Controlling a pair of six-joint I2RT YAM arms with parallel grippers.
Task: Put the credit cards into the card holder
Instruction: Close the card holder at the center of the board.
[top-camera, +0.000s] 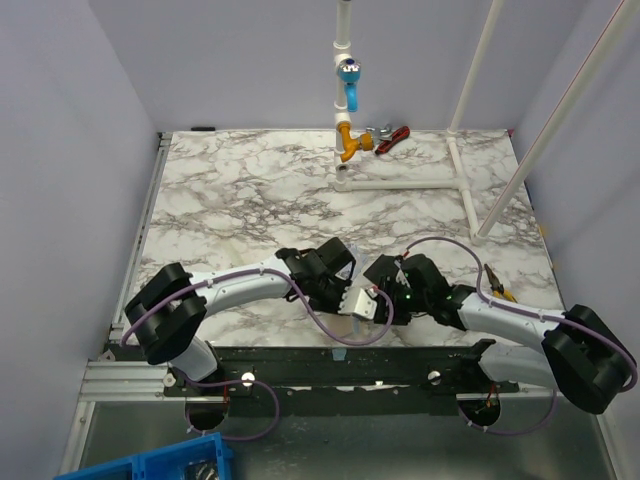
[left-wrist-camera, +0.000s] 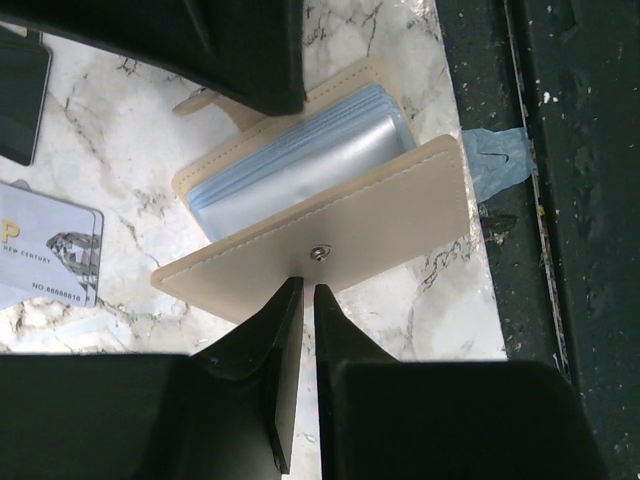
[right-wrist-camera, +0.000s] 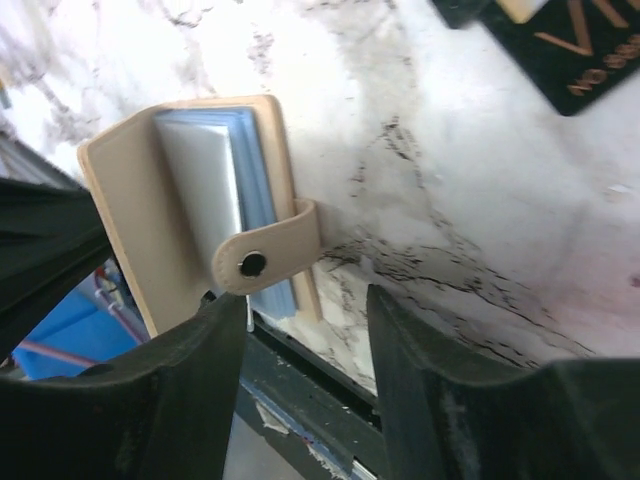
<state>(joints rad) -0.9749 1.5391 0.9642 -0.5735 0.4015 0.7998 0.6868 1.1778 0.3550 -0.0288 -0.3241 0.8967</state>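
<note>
The card holder lies open at the tabletop's near edge. Jaws of the left gripper pinch its cover, likely holding it open; the right gripper has its jaws apart and empty by the snap tab.

The card holder is a beige stitched wallet lying open near the table's front edge. One cover is raised at a slant over light-blue clear sleeves, and its snap tab curls loose across the sleeve edges. A silver-grey printed card lies flat near it, and a black card with gold lettering lies flat farther off.
</note>
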